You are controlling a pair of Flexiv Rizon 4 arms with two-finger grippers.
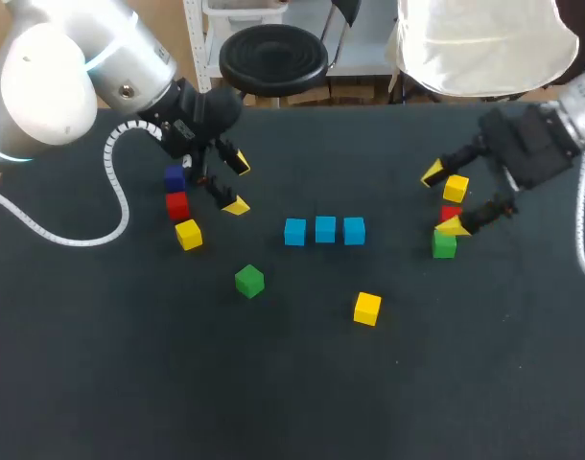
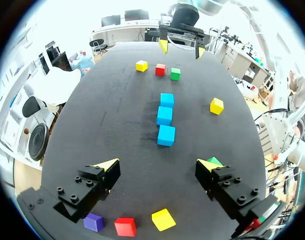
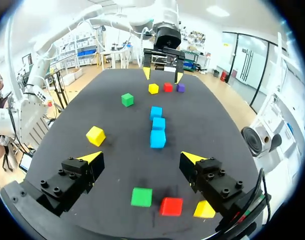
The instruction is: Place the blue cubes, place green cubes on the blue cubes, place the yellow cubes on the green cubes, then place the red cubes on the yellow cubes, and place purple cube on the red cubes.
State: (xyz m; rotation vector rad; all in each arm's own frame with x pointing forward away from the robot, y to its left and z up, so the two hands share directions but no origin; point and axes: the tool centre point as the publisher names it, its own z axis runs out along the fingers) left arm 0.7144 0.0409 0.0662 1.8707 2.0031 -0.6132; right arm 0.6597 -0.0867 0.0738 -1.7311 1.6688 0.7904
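Three blue cubes (image 1: pixel 325 229) lie in a row at the table's middle, the nearest one (image 2: pixel 166 135) ahead of my left gripper. That left gripper (image 1: pixel 238 183) hangs open and empty beside a purple cube (image 1: pixel 175 178), a red cube (image 1: pixel 177 204) and a yellow cube (image 1: pixel 188 234). A green cube (image 1: pixel 249 280) and a yellow cube (image 1: pixel 367 308) lie loose in front of the row. On the right, my right gripper (image 1: pixel 442 199) is open and empty over a yellow cube (image 1: pixel 456 188), a red cube (image 1: pixel 451 213) and a green cube (image 1: pixel 444 243). In its wrist view these three (image 3: pixel 171 206) lie under the right gripper (image 3: pixel 141 158).
The dark table (image 1: pixel 292 383) has bare room along its near side. A white coiled cable (image 1: pixel 115 192) from my left arm lies over the table's left part.
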